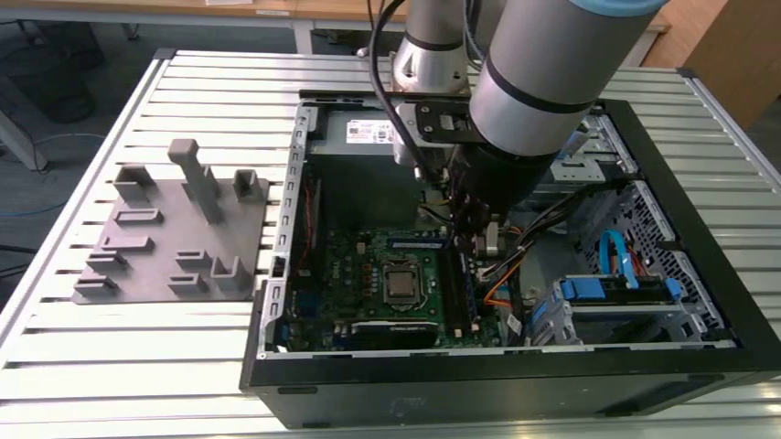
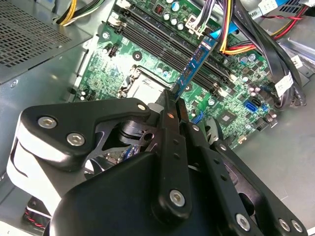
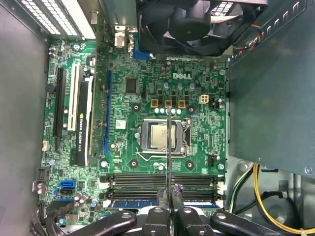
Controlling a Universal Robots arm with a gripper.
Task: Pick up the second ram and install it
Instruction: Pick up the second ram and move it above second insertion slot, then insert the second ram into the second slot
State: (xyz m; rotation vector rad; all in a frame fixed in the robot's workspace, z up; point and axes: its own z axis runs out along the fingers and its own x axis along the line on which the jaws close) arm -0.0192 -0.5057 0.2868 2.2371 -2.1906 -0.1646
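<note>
The second ram [image 2: 196,66] is a narrow blue board. It juts from my fingertips toward the green motherboard [image 2: 147,64], over the long black slot rails [image 2: 157,39]. In the first wrist view the second ram [image 3: 168,152] is edge-on, a thin line crossing the slot rails [image 3: 138,179] and reaching over the silver socket [image 3: 162,135]. My gripper [image 2: 174,101] is shut on the stick's near end, and the gripper [image 3: 168,199] fingers press together around it. In the exterior view the gripper [image 1: 476,240] hangs inside the open computer case, above the motherboard's [image 1: 366,265] right side.
Another blue stick [image 3: 133,202] sits in the slot rail nearest the fingers. Bundled cables [image 2: 246,29] run beside the slots. A fan [image 3: 197,24] and a dark metal box [image 3: 270,98] border the board. A grey fixture [image 1: 171,229] stands on the slatted table outside the case [image 1: 488,384].
</note>
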